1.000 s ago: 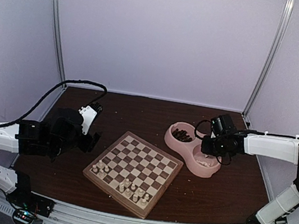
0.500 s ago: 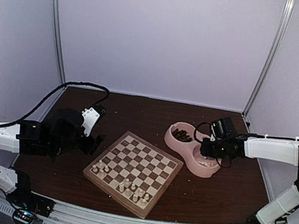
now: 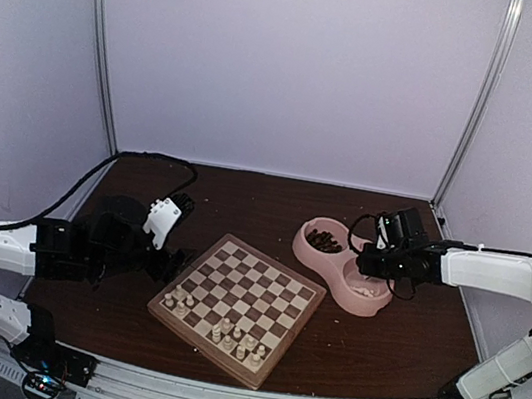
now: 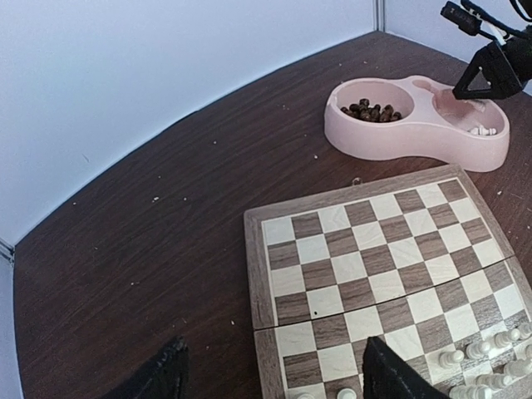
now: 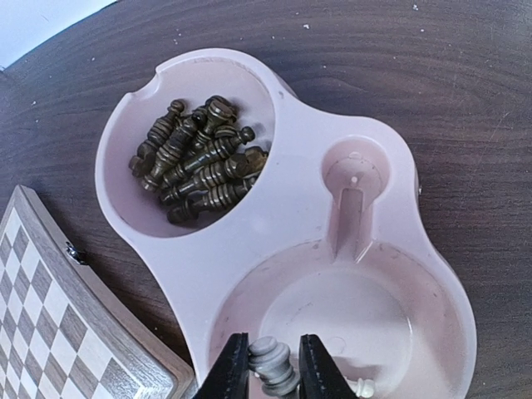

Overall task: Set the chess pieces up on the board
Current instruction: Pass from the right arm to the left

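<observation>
You're partway in: a cluster of pale chess pieces stands on the board along the edge nearest the arm bases, with a few more near its left corner. I can't count them from above, and the ranks look loose rather than filled. The rest of the board is bare squares.

Your right gripper is down in the pink bowl, which sits just off the board's right side. Its fingers are pinched on one pale piece, in the compartment that doesn't hold the dark brown pieces. At least one more pale figure lies just beside that one, so I'd say a few pale ones are left to carry over to the board. The dark set is heaped in its own compartment, with none on the board that I can see.

Your left gripper hangs over the board's left corner with its fingers spread wide, gripping nothing.

No brand, label or writing can be read anywhere in these views
</observation>
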Robot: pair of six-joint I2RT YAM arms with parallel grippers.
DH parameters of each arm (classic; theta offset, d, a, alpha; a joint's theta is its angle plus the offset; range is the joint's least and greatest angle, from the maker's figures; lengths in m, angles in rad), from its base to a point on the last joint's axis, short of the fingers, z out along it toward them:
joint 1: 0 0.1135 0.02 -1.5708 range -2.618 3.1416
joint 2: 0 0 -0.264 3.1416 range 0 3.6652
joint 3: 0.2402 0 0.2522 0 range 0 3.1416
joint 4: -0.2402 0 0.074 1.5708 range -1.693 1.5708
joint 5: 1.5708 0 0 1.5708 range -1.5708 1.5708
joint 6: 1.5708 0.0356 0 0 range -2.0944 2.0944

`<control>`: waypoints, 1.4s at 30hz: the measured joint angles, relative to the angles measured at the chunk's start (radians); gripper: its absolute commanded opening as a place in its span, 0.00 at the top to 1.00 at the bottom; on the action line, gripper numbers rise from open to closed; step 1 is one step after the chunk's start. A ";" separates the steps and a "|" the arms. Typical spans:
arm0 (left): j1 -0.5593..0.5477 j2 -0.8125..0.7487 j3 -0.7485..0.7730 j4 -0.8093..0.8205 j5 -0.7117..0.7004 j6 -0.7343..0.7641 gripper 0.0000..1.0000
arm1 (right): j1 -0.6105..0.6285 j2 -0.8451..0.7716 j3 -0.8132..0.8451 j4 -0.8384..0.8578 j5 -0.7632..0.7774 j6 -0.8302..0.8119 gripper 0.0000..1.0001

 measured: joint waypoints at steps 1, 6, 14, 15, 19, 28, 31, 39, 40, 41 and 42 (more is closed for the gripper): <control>0.000 0.006 0.000 0.005 0.005 0.000 0.28 | 0.000 -0.007 -0.005 0.005 -0.002 0.000 0.79; 0.000 0.046 0.000 0.016 0.027 0.000 0.28 | 0.003 -0.048 -0.029 0.028 -0.010 -0.015 0.78; 0.000 0.060 0.000 0.016 0.052 0.000 0.28 | 0.031 -0.128 -0.061 0.068 -0.025 -0.036 0.77; 0.000 0.060 0.000 0.016 0.053 -0.001 0.28 | 0.043 -0.140 -0.066 0.077 -0.029 -0.043 0.77; 0.000 0.056 0.000 0.016 0.053 -0.001 0.28 | 0.108 -0.168 -0.076 0.135 -0.070 -0.069 0.78; 0.000 0.058 0.000 0.016 0.079 -0.006 0.28 | 0.224 -0.137 -0.119 0.333 -0.253 -0.111 0.79; 0.000 0.078 0.001 0.016 0.103 -0.013 0.28 | 0.279 -0.109 -0.116 0.359 -0.277 -0.135 0.79; 0.000 0.138 0.018 0.014 0.142 -0.024 0.29 | 0.397 0.133 0.048 0.310 -0.299 -0.213 0.80; 0.000 0.138 0.019 0.014 0.142 -0.024 0.29 | 0.406 0.161 0.069 0.299 -0.294 -0.222 0.80; 0.000 0.138 0.019 0.013 0.142 -0.024 0.29 | 0.416 0.188 0.090 0.284 -0.288 -0.232 0.79; 0.000 0.138 0.020 0.013 0.142 -0.024 0.29 | 0.423 0.209 0.107 0.272 -0.282 -0.238 0.79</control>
